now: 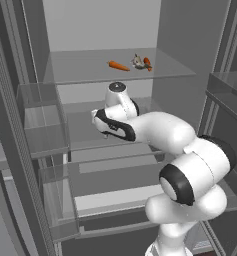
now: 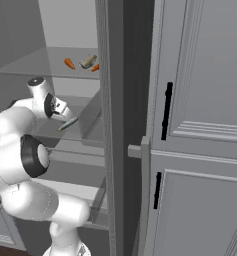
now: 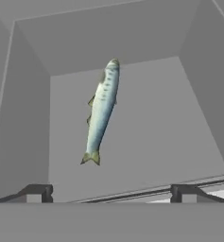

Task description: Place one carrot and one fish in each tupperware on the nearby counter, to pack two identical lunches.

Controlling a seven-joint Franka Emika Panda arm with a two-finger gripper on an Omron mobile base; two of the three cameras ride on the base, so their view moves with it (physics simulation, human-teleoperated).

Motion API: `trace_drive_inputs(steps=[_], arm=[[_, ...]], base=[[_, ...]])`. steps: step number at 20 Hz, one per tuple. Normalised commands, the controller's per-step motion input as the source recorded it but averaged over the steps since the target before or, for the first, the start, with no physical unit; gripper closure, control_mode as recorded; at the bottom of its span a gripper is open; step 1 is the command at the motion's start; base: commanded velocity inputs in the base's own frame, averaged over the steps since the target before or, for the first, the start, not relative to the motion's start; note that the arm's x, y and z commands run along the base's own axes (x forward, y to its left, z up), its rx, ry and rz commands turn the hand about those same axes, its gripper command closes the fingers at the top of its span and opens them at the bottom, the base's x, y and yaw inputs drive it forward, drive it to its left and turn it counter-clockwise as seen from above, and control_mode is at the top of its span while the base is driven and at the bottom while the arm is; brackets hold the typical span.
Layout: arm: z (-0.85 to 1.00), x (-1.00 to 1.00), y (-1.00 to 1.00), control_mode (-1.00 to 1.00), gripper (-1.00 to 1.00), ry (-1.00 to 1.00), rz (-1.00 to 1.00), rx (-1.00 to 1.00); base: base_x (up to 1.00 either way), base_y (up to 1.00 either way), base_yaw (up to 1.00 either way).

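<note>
I hold the claw (image 3: pixel 108 194) spread wide and empty just short of the fish (image 3: pixel 101 112), lined up to straddle it.

The arm (image 1: pixel 165 132) is showing as a chain of thick, rounded white segments, smooth and glossy, with no cables or screws visible. Dark, almost black rings are wrapping the joints (image 1: pixel 176 184), and a dark band is curving along the wrist link. A round grey cap is topping the white wrist housing (image 1: pixel 117 88). In the hand view, the gripper (image 3: pixel 108 194) is presenting two small dark, blocky finger tips (image 3: pixel 38 193), each carrying a paler grey pad face.
</note>
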Motion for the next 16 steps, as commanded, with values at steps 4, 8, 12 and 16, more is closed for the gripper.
trace_drive_inputs(steps=[4, 8, 12, 16], arm=[[-0.37, 0.68, 0.0, -1.0, -1.0, 0.0, 0.01, 0.0], [-0.46, 0.58, 0.0, -1.0, -1.0, 0.0, 0.01, 0.0], [-0.41, 0.63, 0.07, -1.0, -1.0, -0.02, 0.0, 0.0], [-0.41, 0.4, 0.19, -1.0, -1.0, -0.01, 0.0, 0.0]], base=[[0.0, 0.0, 0.0], [0.0, 0.0, 0.0], [0.0, 0.0, 0.0], [0.0, 0.0, 0.0]])
